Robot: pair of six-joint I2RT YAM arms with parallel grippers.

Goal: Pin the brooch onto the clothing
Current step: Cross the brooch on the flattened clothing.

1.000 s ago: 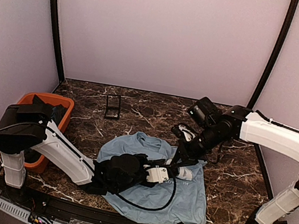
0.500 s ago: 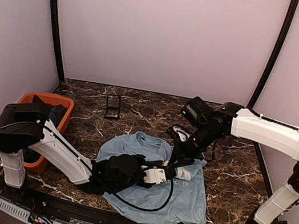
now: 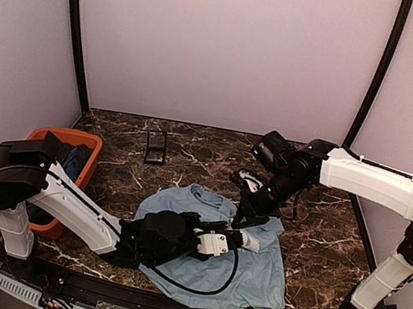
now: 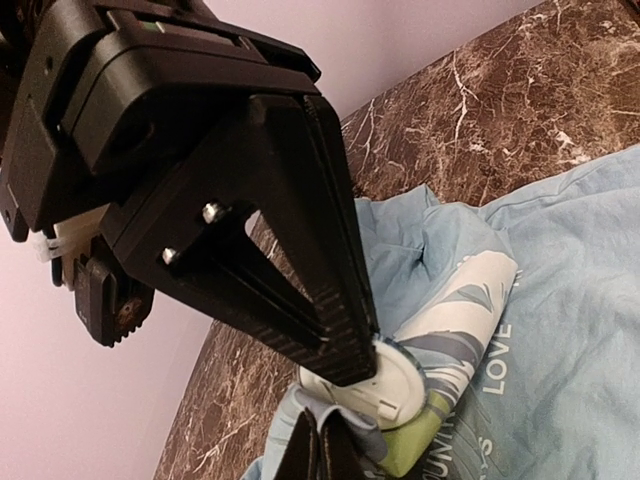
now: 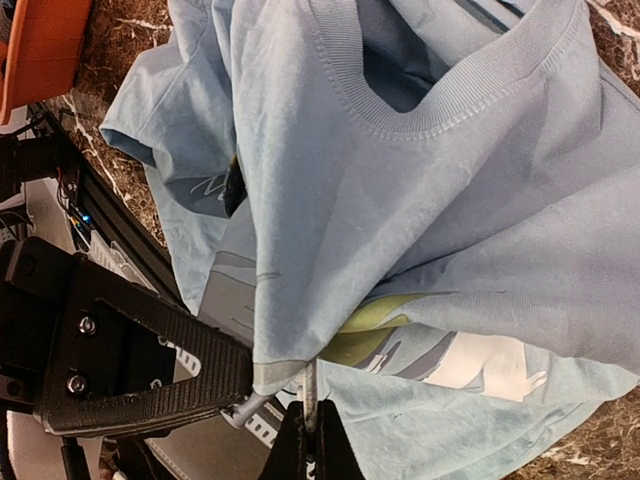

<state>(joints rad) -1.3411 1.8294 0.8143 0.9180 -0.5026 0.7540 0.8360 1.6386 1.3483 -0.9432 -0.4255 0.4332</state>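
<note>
1. Worktop [image 3: 318, 246]: dark marbled slab that carries all items.
2. T-shirt [image 3: 256, 279]: light blue, crumpled at the near centre of the worktop, with one fold raised between the arms. Judged soft and limp. It will sag unless nipped close to the pinning site.
3. Left arm [image 3: 77, 208]: reaches across the shirt. Left jaws are fully closed with the tips at the raised fold. Whether fabric is nipped cannot be told.
4. Right arm [image 3: 369, 183]: comes in from the far right. Right jaws are fully closed with the tips touching the brooch. A grip cannot be confirmed.
5. Brooch [image 4: 395, 385]: small round disc, pale on its visible face, resting on the raised fold. Judged light, rigid and slippery. Hold it by the rim, clear of the pin.
</note>
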